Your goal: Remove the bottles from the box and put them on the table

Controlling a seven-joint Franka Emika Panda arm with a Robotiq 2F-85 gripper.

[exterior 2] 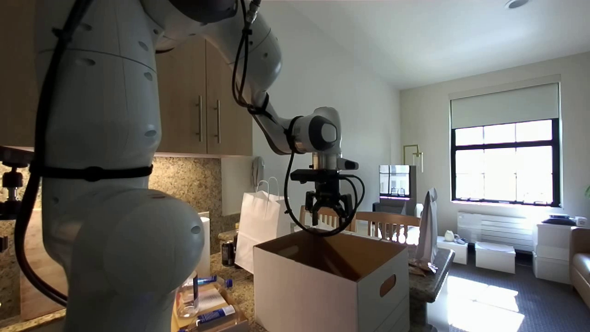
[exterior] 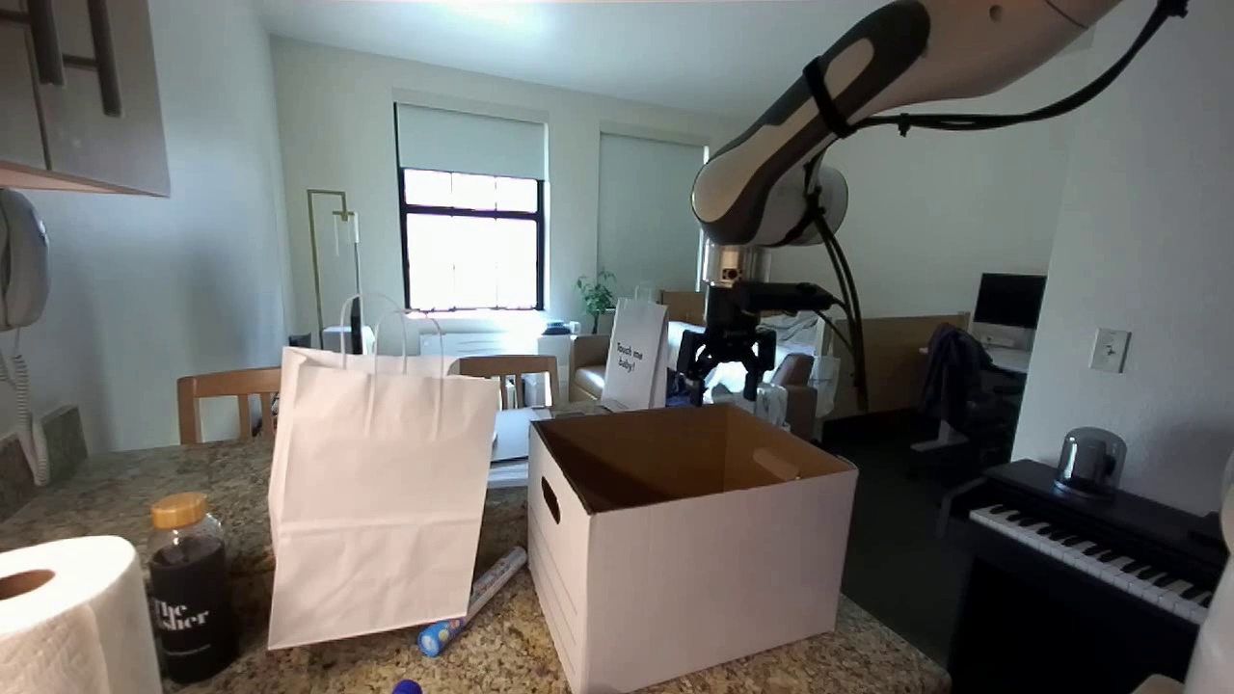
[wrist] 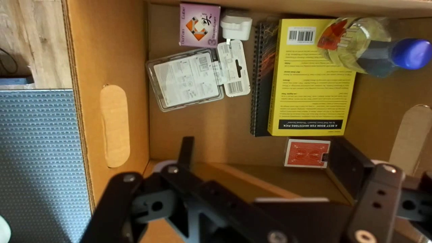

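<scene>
The gripper [exterior: 723,391] hangs spread and empty, and the bottle [wrist: 369,50] in the box [exterior: 713,578] looks light, slick and thin-walled, probably best pinched gently around its middle.

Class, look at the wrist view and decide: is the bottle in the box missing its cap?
No, a blue cap sits on the neck of the bottle inside the box.
</scene>
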